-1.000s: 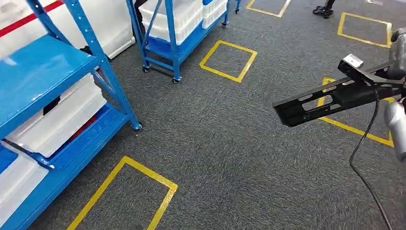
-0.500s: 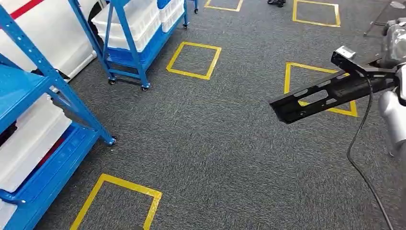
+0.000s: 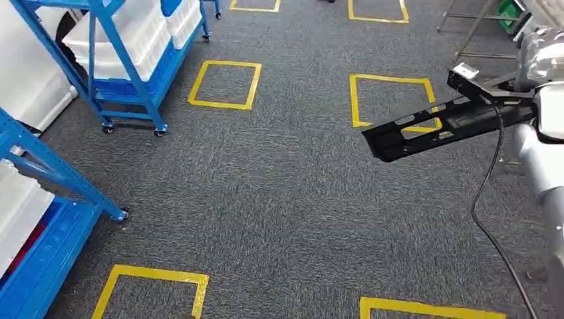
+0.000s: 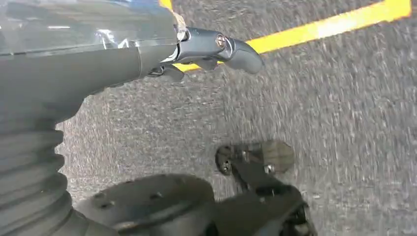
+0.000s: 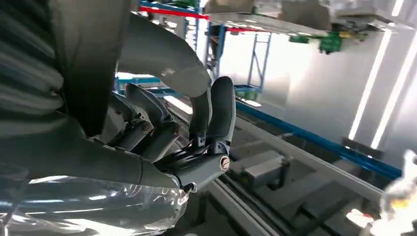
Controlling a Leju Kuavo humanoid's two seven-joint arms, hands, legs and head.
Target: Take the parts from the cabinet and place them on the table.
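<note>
Head view: a long black slotted part point(image 3: 432, 129) juts out over the grey carpet from the right arm point(image 3: 542, 143) at the right edge, level and clear of everything. Blue shelving with white bins point(image 3: 130, 40) stands far left. The robot appears to be mid-carry toward a table, its metal legs partly visible at the top right. Recommended: keep the part level, hold its free end away from the shelving, and turn slowly. The holding hand itself is cut off at the frame edge.

Left wrist view: the left hand point(image 4: 211, 49) hangs above carpet and a yellow tape line point(image 4: 324, 27), fingers loosely extended, holding nothing.

Right wrist view: the right hand point(image 5: 187, 142) has fingers curled inward, apparently clenched on the part, though the contact is hidden. Crinkled clear plastic point(image 5: 93, 211) lies beside it; the background is fairly sharp.
</note>
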